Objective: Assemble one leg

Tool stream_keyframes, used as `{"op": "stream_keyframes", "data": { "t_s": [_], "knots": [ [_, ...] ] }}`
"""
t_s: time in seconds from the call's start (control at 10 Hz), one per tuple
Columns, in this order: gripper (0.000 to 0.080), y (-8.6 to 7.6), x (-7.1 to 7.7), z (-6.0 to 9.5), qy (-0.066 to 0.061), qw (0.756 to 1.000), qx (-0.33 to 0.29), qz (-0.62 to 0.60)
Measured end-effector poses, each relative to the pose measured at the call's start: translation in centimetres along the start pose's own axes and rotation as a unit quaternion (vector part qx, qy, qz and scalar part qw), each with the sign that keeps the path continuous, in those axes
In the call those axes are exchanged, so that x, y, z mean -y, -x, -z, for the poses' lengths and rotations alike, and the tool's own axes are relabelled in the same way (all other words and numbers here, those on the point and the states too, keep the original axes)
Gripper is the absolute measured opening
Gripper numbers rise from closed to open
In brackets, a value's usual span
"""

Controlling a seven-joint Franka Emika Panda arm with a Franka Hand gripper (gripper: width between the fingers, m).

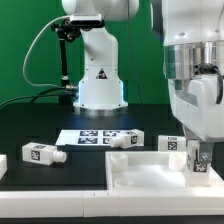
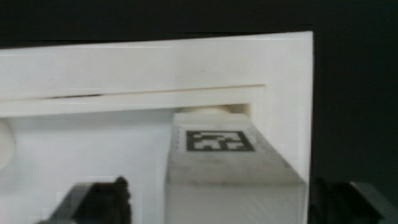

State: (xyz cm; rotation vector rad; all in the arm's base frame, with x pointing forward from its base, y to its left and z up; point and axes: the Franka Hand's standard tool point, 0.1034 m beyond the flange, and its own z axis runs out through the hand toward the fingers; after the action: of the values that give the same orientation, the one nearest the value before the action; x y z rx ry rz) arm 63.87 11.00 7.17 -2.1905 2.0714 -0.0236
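Note:
My gripper point(image 1: 203, 165) stands at the exterior view's right, over the right corner of the large white tray-like panel point(image 1: 150, 178). It is open around a white leg point(image 2: 222, 165) with a square tag. In the wrist view the gripper point(image 2: 231, 198) has dark fingers point(image 2: 107, 200) on either side of the leg. The leg's round stub end point(image 2: 214, 108) points at the inner corner of the panel point(image 2: 107, 70), by its raised rim. I cannot tell whether the stub touches the panel. The leg also shows in the exterior view point(image 1: 203, 158).
Three more legs lie on the black table: one at the exterior view's left point(image 1: 40, 153), one in the middle point(image 1: 120, 140) and one near the gripper point(image 1: 170, 144). The marker board point(image 1: 92, 135) lies behind them. The robot base point(image 1: 98, 80) stands at the back.

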Motion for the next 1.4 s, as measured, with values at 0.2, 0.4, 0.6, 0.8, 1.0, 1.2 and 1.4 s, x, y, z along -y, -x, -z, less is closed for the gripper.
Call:
{"op": "stream_keyframes", "data": {
  "t_s": [0.2,0.4,0.6,0.8,1.0,1.2,1.4],
  "knots": [
    [0.0641,-1.0,0.1,-0.2,-0.002,0.974,0.016,0.227],
    [0.0647,0.0,0.0,0.3,-0.011,0.960,0.006,0.278],
    [0.0649,-0.3,-0.1,0.2,-0.010,0.943,0.005,0.334],
    [0.0649,0.4,0.0,0.5,0.007,0.879,-0.008,0.477],
    [0.0637,0.8,0.1,0.5,0.008,0.852,-0.010,0.523],
    [0.0468,0.8,0.1,0.5,0.007,0.863,-0.010,0.506],
    [0.0290,0.4,0.0,0.4,0.010,0.896,-0.011,0.445]
  ]
}}
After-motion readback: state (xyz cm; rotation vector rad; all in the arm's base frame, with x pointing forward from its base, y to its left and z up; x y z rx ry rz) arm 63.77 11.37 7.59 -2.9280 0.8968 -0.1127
